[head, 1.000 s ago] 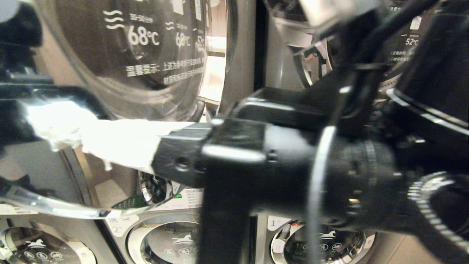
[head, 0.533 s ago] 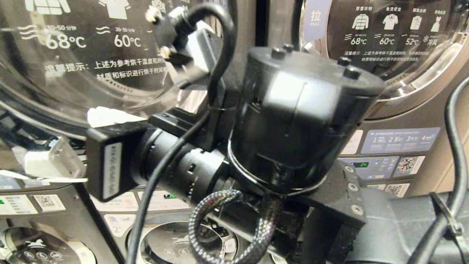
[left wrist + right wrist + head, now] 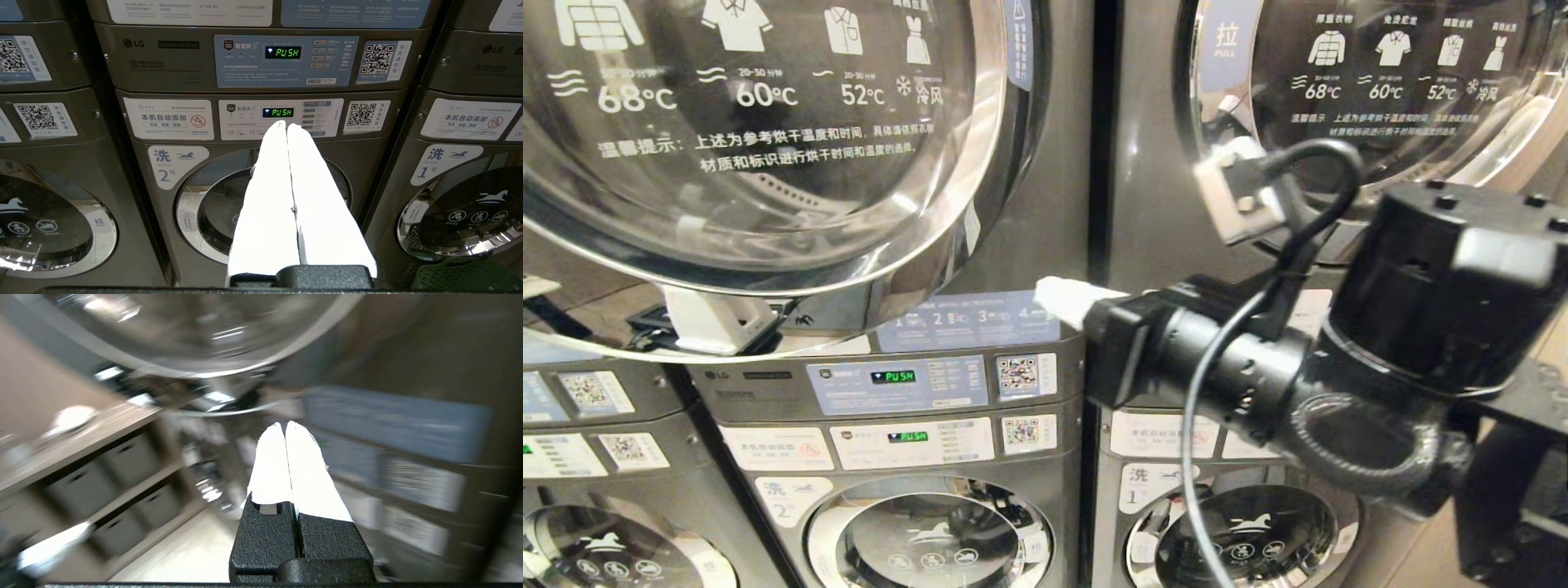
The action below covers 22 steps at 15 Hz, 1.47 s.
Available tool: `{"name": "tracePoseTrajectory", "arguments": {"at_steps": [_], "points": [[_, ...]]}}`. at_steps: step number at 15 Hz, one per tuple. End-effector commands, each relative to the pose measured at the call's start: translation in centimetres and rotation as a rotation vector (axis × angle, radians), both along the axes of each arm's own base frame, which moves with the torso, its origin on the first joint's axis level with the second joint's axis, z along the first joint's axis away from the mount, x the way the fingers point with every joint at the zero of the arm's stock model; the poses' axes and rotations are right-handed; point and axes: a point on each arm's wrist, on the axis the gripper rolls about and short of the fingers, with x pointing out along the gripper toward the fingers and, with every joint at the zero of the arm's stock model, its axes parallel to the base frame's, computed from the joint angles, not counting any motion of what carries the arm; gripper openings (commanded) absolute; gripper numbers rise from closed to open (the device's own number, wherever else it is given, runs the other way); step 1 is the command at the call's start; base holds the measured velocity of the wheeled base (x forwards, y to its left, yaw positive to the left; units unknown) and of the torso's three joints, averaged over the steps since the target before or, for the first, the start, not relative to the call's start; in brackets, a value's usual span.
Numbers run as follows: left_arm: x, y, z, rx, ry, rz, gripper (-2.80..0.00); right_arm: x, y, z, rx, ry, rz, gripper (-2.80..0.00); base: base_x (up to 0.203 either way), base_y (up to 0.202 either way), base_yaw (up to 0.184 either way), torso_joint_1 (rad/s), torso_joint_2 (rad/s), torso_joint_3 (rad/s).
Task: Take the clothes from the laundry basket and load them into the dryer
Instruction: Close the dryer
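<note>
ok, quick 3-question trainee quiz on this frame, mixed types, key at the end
1. True or false: the right gripper is shut with nothing between its fingers.
2. What word do the green displays on the middle machines show?
3. The green laundry basket in the left wrist view sits: A) under washer 1's door B) inside washer 2 C) in the left gripper

Key: 1 true; 2 PUSH; 3 A

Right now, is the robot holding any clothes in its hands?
No. The right gripper is shut with nothing between its white fingers, up by the dryer door. The left gripper is shut and empty too.
</note>
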Motion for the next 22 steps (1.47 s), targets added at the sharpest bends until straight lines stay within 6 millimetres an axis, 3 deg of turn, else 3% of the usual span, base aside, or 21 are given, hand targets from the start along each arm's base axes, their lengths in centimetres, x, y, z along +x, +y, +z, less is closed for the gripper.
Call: {"name": "tracePoseTrajectory", "arguments": {"at_steps": [1,4,5,6,7,10,12,14,16,17,20,22], "points": [[0.0,0.0,0.0,0.000,0.001,0.001,-2.80,0.1,-7.4,2.0,0.053,-0.058,-0.194,-2.80,0.000,0.000,0.000,0.000,0.00,0.000],[0.0,0.0,0.0,0.000,0.001,0.000,-2.80,0.5,-17.5,2.7,0.019,-0.142,-0.609,-2.80,0.000,0.000,0.000,0.000,0.00,0.000],[0.0,0.0,0.0,0.000,0.001,0.002,-2.80,-0.5,-21.1,2.5,-0.025,-0.173,-0.784,-2.80,0.000,0.000,0.000,0.000,0.00,0.000],[0.0,0.0,0.0,0.000,0.001,0.002,-2.80,-2.6,-23.5,2.0,-0.071,-0.201,-0.918,-2.80,0.000,0.000,0.000,0.000,0.00,0.000],[0.0,0.0,0.0,0.000,0.001,0.000,-2.80,-6.1,-24.9,1.0,-0.112,-0.233,-1.006,-2.80,0.000,0.000,0.000,0.000,0.00,0.000],[0.0,0.0,0.0,0.000,0.001,0.001,-2.80,-14.4,-24.1,-5.2,-0.248,-0.237,-0.984,-2.80,0.000,0.000,0.000,0.000,0.00,0.000],[0.0,0.0,0.0,0.001,0.001,-0.001,-2.80,-18.0,-23.3,-9.0,-0.315,-0.227,-0.940,-2.80,0.000,0.000,0.000,0.000,0.00,0.000],[0.0,0.0,-0.1,0.000,0.002,0.000,-2.80,-19.3,-23.0,-12.7,-0.365,-0.111,-0.891,-2.80,0.000,0.000,0.000,0.000,0.00,0.000],[0.0,0.0,-0.1,0.000,0.002,0.001,-2.80,-19.6,-22.9,-15.8,-0.385,0.180,-0.798,-2.80,0.000,0.000,0.000,0.000,0.00,0.000],[0.0,0.0,-0.1,0.000,0.002,0.001,-2.80,-20.0,-22.8,-16.6,-0.397,0.282,-0.726,-2.80,0.000,0.000,0.000,0.000,0.00,0.000],[0.0,0.0,0.0,0.001,0.001,-0.001,-2.80,-20.1,-23.0,-16.5,-0.408,0.257,-0.499,-2.80,0.000,0.000,0.000,0.000,0.00,0.000],[0.0,0.0,0.0,0.001,0.001,-0.001,-2.80,-19.8,-23.3,-16.8,-0.410,0.233,-0.594,-2.80,0.000,0.000,0.000,0.000,0.00,0.000]]}}
